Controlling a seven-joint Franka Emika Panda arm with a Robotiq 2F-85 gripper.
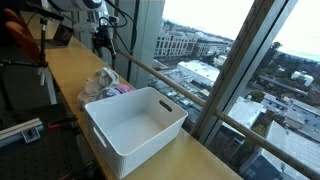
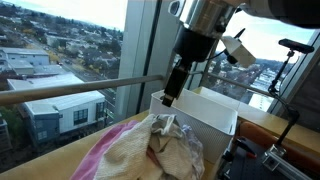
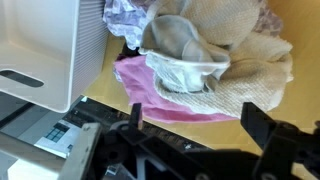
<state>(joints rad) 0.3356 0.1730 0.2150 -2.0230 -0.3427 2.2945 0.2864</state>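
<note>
Above the wooden desk [image 1: 66, 62] by the window [image 1: 235, 55], we see the gripper [image 3: 193, 125] hovering over a pile of cloths [image 3: 210, 50], its fingers spread wide and holding nothing. We find the pile on the desk, a beige towel [image 3: 225, 30] bunched over a pink cloth [image 3: 150, 92], just beside a white plastic bin [image 1: 150, 140].

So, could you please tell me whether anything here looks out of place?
Only the cloths: they lie in a crumpled heap on the counter beside the white bin, a pink one splayed underneath. The open gripper hangs above.
</note>
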